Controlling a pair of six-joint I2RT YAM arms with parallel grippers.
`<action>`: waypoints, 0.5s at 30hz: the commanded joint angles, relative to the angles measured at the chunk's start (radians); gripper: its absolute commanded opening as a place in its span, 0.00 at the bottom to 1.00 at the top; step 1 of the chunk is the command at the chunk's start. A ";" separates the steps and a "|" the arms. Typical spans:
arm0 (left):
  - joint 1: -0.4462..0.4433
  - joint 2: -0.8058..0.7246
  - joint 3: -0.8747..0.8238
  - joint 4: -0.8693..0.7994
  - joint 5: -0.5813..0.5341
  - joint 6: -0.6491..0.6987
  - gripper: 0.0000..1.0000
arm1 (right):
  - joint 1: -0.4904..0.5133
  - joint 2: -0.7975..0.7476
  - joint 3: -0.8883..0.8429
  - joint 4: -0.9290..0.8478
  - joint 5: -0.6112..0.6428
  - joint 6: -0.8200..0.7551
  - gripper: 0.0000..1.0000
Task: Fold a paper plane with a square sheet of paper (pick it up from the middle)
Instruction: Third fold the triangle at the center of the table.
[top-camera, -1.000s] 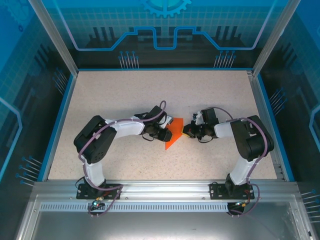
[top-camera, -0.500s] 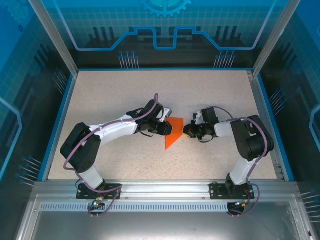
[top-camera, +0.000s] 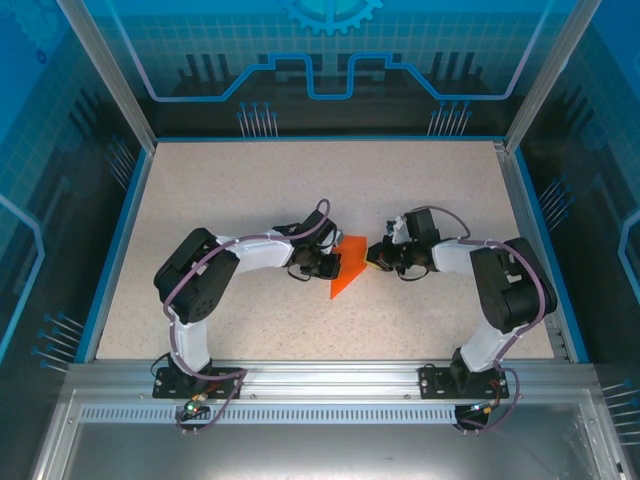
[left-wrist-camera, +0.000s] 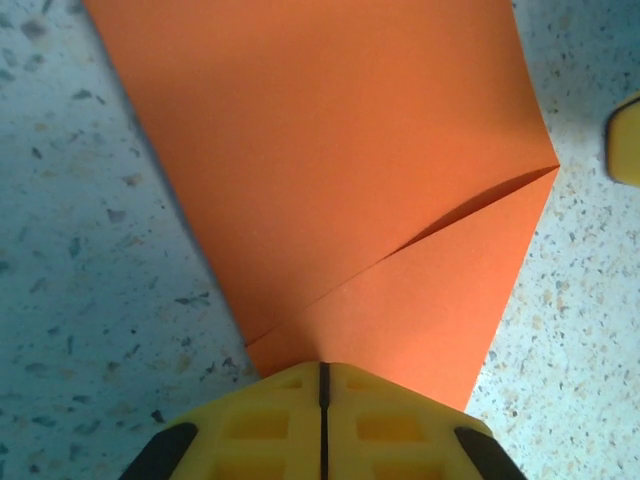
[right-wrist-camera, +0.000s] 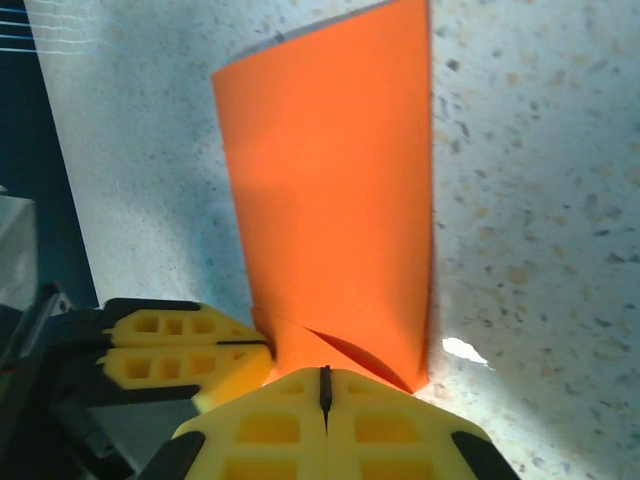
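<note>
Top external view, from the near edge: an aluminium rail (top-camera: 320, 372) carries the two arm bases, and purple cables run along both arms. The left arm (top-camera: 200, 285) bends up and reaches right. The right arm (top-camera: 505, 285) bends up and reaches left. The left gripper (top-camera: 328, 266) and the right gripper (top-camera: 377, 258) face each other near the middle of the speckled beige table (top-camera: 250, 190). Between them lies the orange paper (top-camera: 348, 270), folded to a narrow wedge. Its point aims toward the bases and its wider end sits between the two grippers.

In the left wrist view, the yellow fingers (left-wrist-camera: 265, 425) are pressed together with just a thin seam between them. The paper's narrow end runs in under their tips, so they are closed on it. A folded flap crosses the sheet on a slant, and its edge casts a thin shadow. A bit of yellow at the right edge is a finger of the other gripper, near the paper's corner.

In the right wrist view, the fingers (right-wrist-camera: 250, 430) are likewise closed tight, just off a corner of the paper, which spreads away from them as a tall panel. The left gripper's fingers meet the same end of the paper just beside them.

Beyond the table come a blue rim (top-camera: 325, 138) and a dark back panel (top-camera: 200, 50) carrying light-blue line graphics and part of a gear emblem.
</note>
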 joint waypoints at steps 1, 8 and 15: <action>-0.002 0.016 0.003 -0.018 -0.040 0.005 0.07 | 0.006 -0.019 0.026 -0.053 -0.005 -0.028 0.05; -0.003 0.018 0.001 -0.023 -0.035 0.014 0.06 | 0.051 0.046 0.058 -0.044 -0.006 -0.024 0.05; -0.002 0.009 -0.007 -0.030 -0.035 0.020 0.06 | 0.043 0.122 0.038 0.002 0.015 -0.016 0.03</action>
